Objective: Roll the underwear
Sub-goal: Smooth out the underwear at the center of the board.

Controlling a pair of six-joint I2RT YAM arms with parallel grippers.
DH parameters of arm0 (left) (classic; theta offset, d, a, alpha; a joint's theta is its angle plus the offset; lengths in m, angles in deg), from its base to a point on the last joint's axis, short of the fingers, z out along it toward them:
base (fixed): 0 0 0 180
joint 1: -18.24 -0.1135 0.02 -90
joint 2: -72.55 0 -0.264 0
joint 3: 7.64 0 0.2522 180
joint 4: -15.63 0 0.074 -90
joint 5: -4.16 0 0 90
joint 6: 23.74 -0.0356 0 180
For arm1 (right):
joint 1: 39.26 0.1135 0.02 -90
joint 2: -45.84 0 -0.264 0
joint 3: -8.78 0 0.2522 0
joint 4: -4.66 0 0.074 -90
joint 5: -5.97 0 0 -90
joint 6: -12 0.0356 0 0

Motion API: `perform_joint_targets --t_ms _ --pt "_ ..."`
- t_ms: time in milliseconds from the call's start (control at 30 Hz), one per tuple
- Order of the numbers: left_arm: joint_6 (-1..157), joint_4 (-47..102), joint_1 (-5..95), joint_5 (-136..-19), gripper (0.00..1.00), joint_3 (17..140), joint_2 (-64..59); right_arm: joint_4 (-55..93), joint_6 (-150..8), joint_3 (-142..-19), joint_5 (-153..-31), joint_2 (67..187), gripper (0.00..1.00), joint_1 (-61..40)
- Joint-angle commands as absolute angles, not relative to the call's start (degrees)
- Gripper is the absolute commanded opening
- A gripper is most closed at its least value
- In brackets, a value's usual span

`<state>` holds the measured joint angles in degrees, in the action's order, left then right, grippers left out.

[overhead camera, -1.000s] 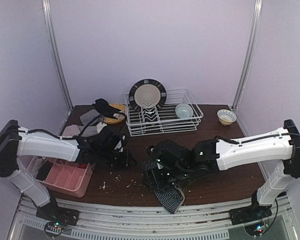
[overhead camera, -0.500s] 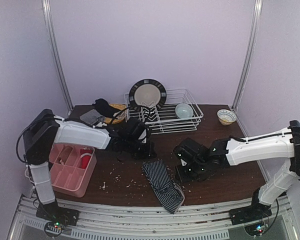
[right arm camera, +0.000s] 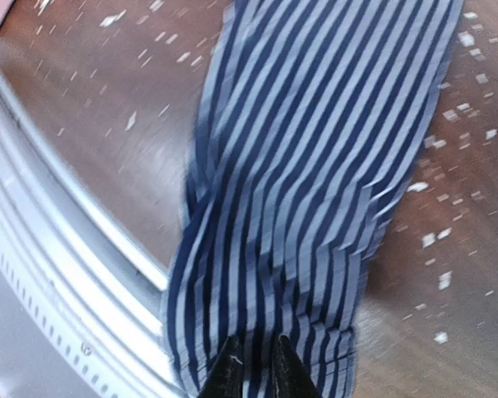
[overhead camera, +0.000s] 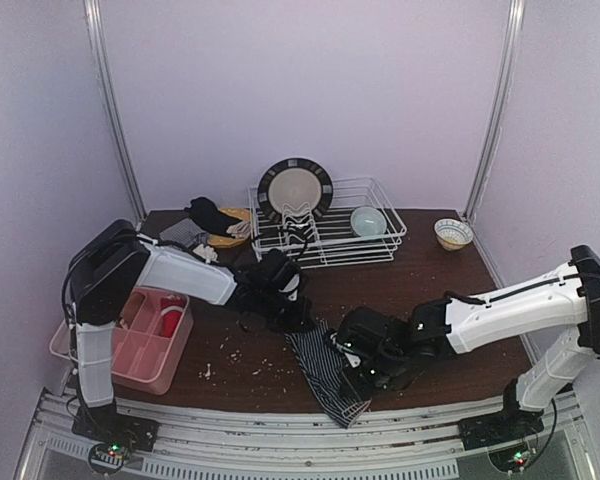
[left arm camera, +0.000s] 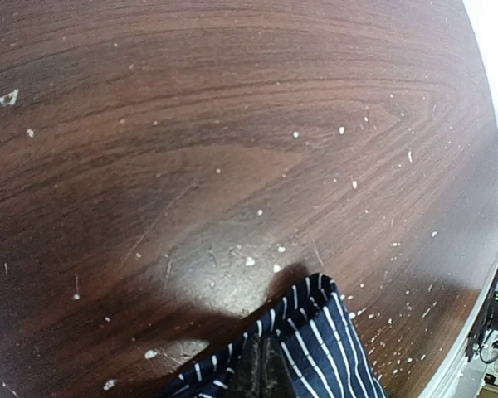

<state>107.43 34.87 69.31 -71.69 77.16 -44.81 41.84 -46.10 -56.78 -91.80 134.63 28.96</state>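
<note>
The striped underwear (overhead camera: pixel 321 366) lies flattened in a long strip on the brown table, its near end reaching the front edge. My left gripper (overhead camera: pixel 299 322) is at its far end; in the left wrist view the left gripper (left arm camera: pixel 266 373) is shut on the raised edge of the striped underwear (left arm camera: pixel 332 348). My right gripper (overhead camera: pixel 353 378) is at the strip's near right side. The right wrist view shows the right gripper (right arm camera: pixel 259 369) nearly closed, with a fold of the striped underwear (right arm camera: pixel 315 166) between its tips. A red underwear (overhead camera: pixel 170 319) sits in the pink tray (overhead camera: pixel 125 352).
Grey and black cloths (overhead camera: pixel 202 218) and a yellow plate (overhead camera: pixel 232 236) lie at the back left. A white wire dish rack (overhead camera: pixel 380 243) holds a plate (overhead camera: pixel 295 188) and a bowl (overhead camera: pixel 368 220). A small bowl (overhead camera: pixel 453 233) stands back right. Crumbs dot the table; a metal rail (right arm camera: pixel 66 274) runs along its front.
My left gripper swung right from beside the tray to the strip's far end and shut. My right gripper left the cloth, moved right, then came back to its near part, closing.
</note>
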Motion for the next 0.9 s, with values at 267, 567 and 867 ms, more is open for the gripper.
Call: perform_joint_targets --t_ms 267,567,867 --pt "106.7 34.6 69.0 -70.9 0.00 74.8 -45.2 50.8 -44.6 -58.3 -87.8 134.7 0.18 37.8" --pt "104.9 37.2 69.2 -70.6 0.40 72.9 -35.5 43.7 -43.8 -60.3 -77.0 129.5 0.30 36.8" --pt "105.9 35.6 71.0 -71.0 0.19 70.2 -33.0 38.0 -39.9 -58.1 -79.7 141.1 0.09 36.7"
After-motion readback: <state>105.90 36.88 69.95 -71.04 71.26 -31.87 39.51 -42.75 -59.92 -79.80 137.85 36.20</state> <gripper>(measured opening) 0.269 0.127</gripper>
